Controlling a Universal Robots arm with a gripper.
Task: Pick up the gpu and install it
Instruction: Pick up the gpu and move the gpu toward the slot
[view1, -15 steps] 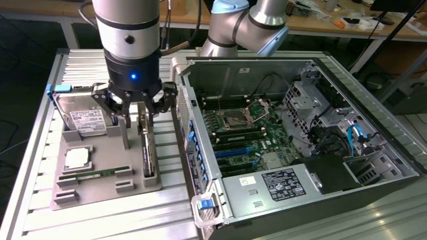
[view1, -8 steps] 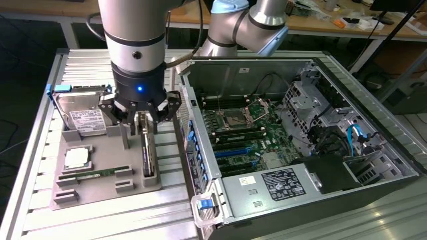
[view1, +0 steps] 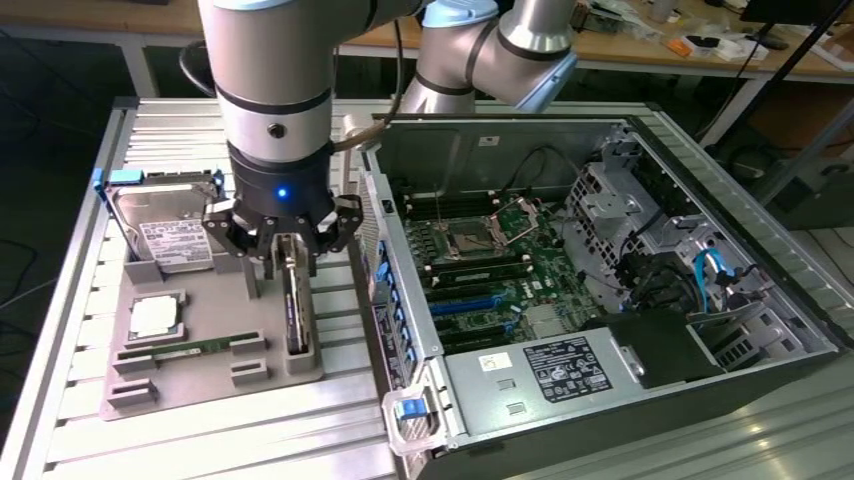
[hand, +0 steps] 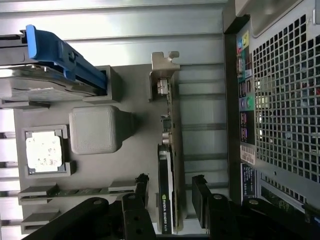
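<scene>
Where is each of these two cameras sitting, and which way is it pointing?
Exterior view: off the arm, raised, looking down on the grey tray and open computer case; the arm and end effector show.
Wrist view: on the wrist, looking down past the fingers of the open end effector, either side of the gpu.
Shared: the gpu, grey tray, computer case and end effector.

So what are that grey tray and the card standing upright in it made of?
The grey tray looks like matte plastic, perhaps printed: dull, uniform, blocky. The gpu seems a dark circuit board with a black plastic cover, plus a silvery bracket that shines like bare metal.
</scene>
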